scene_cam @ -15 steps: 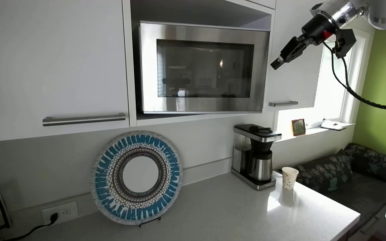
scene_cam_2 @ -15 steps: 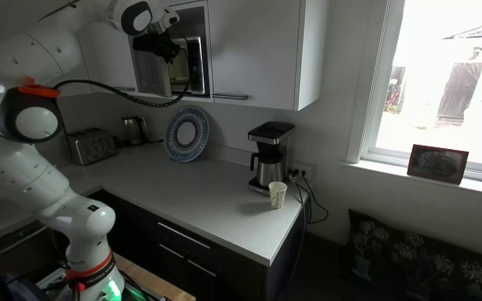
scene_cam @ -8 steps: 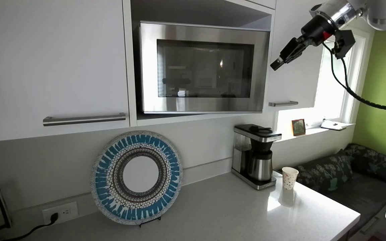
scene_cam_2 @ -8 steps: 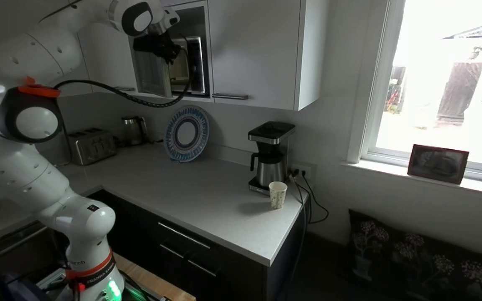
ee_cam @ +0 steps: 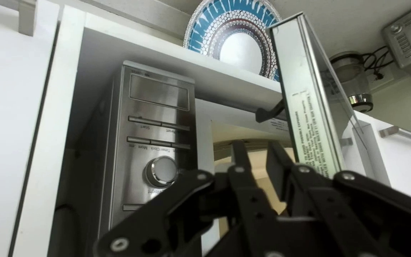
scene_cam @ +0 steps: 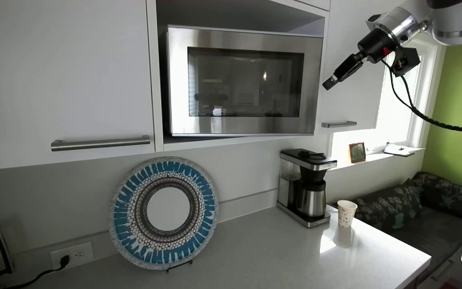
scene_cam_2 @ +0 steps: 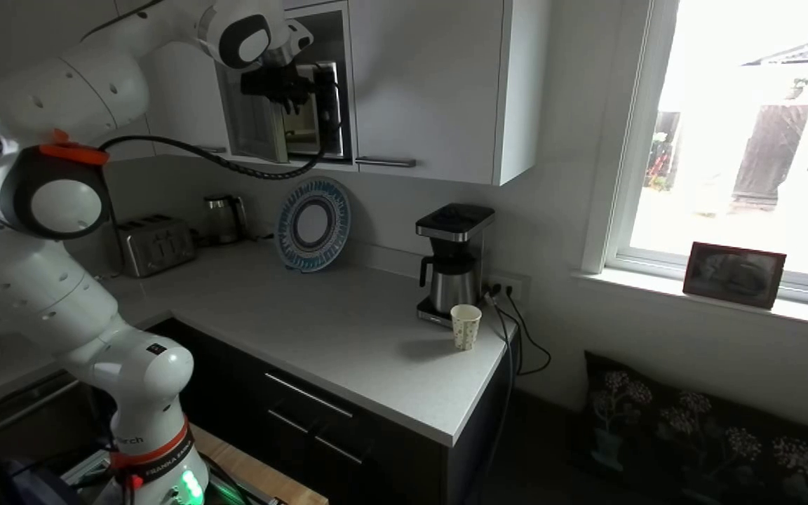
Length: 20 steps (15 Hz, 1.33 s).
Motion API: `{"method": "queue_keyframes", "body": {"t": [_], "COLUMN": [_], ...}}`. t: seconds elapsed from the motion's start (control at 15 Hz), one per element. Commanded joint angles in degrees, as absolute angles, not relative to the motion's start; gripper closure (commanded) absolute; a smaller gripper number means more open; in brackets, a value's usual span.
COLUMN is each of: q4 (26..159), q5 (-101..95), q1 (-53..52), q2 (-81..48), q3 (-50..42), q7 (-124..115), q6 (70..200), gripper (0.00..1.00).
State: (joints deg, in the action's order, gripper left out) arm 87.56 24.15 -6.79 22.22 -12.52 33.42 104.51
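My black gripper [ee_cam: 255, 144] is partly open, with a gap between its fingers and nothing held. It points at the open microwave's beige cavity [ee_cam: 223, 130] in the wrist view, which stands upside down. The steel control panel [ee_cam: 159, 96] with its round knob [ee_cam: 162, 171] lies left of the fingers. The microwave door [ee_cam: 298, 71] stands ajar, close to the right finger; I cannot tell if they touch. In the exterior views the gripper [scene_cam: 330, 83] [scene_cam_2: 293, 109] hangs beside the door [scene_cam: 251, 125] [scene_cam_2: 253, 130], at the microwave's opening side. The cavity's lower part is hidden by the gripper.
White cabinets [scene_cam: 62, 80] flank the microwave. Below, the counter [scene_cam_2: 348, 351] bears a blue patterned plate [scene_cam_2: 313, 221], a coffee maker [scene_cam_2: 454, 217], a paper cup [scene_cam_2: 466, 327], a toaster [scene_cam_2: 155, 245] and a kettle [scene_cam_2: 221, 219]. The arm's cable [scene_cam_2: 200, 154] loops under the forearm.
In the last half second the arm and gripper have shifted a little right in an exterior view, and slightly left and down at the fingertips in an exterior view. The door has not moved.
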Motion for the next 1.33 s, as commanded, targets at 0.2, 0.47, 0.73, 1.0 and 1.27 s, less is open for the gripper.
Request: {"method": "queue_keyframes", "body": {"t": [0.2,0.47,0.73,1.0,1.27], "q4": [87.7,87.5,87.3,87.4,87.8], "q5": [30.1,32.2,37.6,42.4,44.2], "q1": [-7.6,-7.2,-7.2,-6.8,-6.3], "q2": [20.9,21.0,20.6,20.3,19.8], "q3": [-13.3,-14.2,-14.9,-13.6,-12.1], "q7": [39.7,43.0,45.0,46.7,48.5], "q6": [103.8,101.2,96.9,95.6,96.3], "gripper": [0.25,0.00,0.00,0.00,0.00]}}
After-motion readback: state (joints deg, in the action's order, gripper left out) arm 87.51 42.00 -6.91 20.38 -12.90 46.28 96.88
